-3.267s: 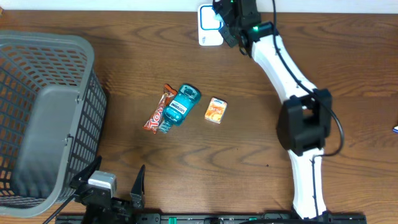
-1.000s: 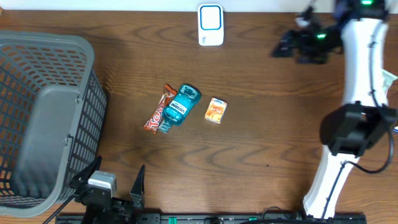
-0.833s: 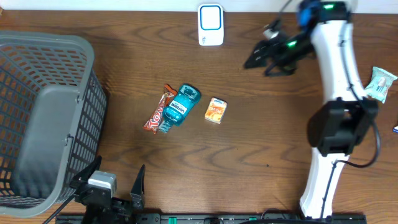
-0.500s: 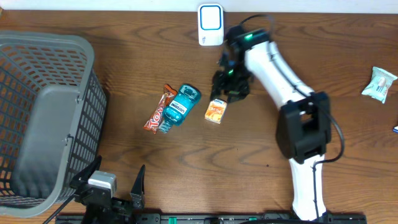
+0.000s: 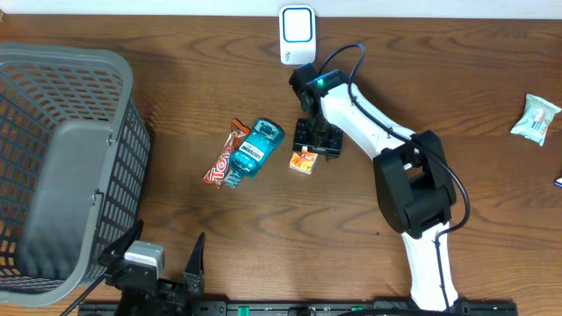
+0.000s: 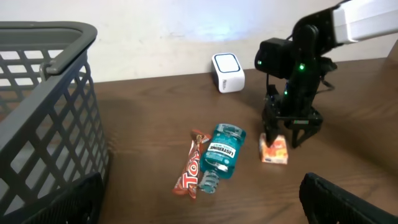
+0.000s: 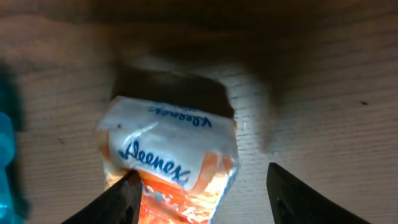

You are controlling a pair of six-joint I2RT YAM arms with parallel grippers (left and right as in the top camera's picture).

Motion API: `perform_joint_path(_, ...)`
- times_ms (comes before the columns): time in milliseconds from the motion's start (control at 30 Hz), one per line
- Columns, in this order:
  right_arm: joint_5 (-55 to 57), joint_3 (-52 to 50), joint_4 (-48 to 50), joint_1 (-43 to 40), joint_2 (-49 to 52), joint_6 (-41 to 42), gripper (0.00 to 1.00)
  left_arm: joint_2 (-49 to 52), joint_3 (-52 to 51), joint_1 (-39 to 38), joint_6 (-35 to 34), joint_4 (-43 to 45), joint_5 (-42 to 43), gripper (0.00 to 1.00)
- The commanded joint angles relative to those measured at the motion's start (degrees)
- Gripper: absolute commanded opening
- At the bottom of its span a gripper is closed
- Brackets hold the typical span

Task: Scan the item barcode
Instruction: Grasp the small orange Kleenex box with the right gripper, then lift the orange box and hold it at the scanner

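An orange and white Kleenex tissue pack [image 5: 304, 161] lies flat mid-table, also seen in the left wrist view [image 6: 275, 150]. My right gripper [image 5: 310, 149] stands over it, pointing down. In the right wrist view the pack [image 7: 168, 162] lies between the jaws of that gripper [image 7: 199, 202]. Its left finger [image 7: 118, 202] touches the pack's edge, while the right finger [image 7: 298, 196] stands clear with bare wood between, so the gripper is open. The white scanner [image 5: 298, 33] stands at the table's far edge. My left gripper [image 5: 158, 257] rests open at the near edge, holding nothing.
A teal mouthwash bottle [image 5: 255, 149] and a red candy bar [image 5: 224, 156] lie just left of the pack. A large grey basket [image 5: 61, 167] fills the left side. A small pale packet [image 5: 536, 116] lies at the far right edge.
My right arm swung in from the far right and came down over the tissue pack, its jaws narrowing around it. The left arm stayed still.
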Motion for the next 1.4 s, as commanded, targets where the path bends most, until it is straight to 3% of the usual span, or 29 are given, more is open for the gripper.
perform_joint_path(0,1.46,-8.09,7.76,0.46,0.70,2.03,0.36,-0.09,0.00,0.24,-0.11,0.00,0.35,1.00)
perform_joint_path(33,1.18,-9.27,8.00,0.46,0.70,2.08,0.15,-0.09,0.00,0.24,-0.11,0.00,0.35,1.00)
perform_joint_path(67,0.74,-10.34,7.91,0.46,0.70,2.08,0.01,-0.09,0.00,0.24,-0.11,0.00,0.35,1.00)
perform_joint_path(200,1.38,-11.23,6.86,0.24,0.61,-0.04,0.01,-0.09,0.00,0.24,-0.11,0.00,0.35,1.00)
perform_joint_path(367,-8.50,-9.46,7.91,-3.10,-3.37,-14.86,0.01,-0.09,0.00,0.24,-0.11,0.00,0.35,1.00)
perform_joint_path(500,-33.68,-9.38,7.63,-8.24,-9.44,-42.97,0.01,-0.09,0.00,0.24,-0.09,0.00,0.35,1.00)
perform_joint_path(633,-53.46,-9.38,-3.02,-11.82,-11.58,-76.78,0.01,-0.09,0.00,0.24,-0.09,0.00,0.35,1.00)
perform_joint_path(767,-66.07,-11.54,-14.10,-13.46,-11.23,-102.79,0.01,-0.09,0.00,0.24,-0.11,0.00,0.35,1.00)
perform_joint_path(967,-78.60,-14.40,-23.04,-11.76,-11.23,-117.39,0.01,-0.09,0.00,0.24,-0.11,0.00,0.35,1.00)
perform_joint_path(1133,-79.32,-14.38,-33.68,-9.97,-11.26,-128.72,0.01,-0.09,0.00,0.24,-0.11,0.00,0.35,1.00)
perform_joint_path(1367,-72.52,-14.38,-32.41,-9.88,-11.26,-128.91,0.01,-0.09,0.00,0.24,-0.09,0.00,0.35,1.00)
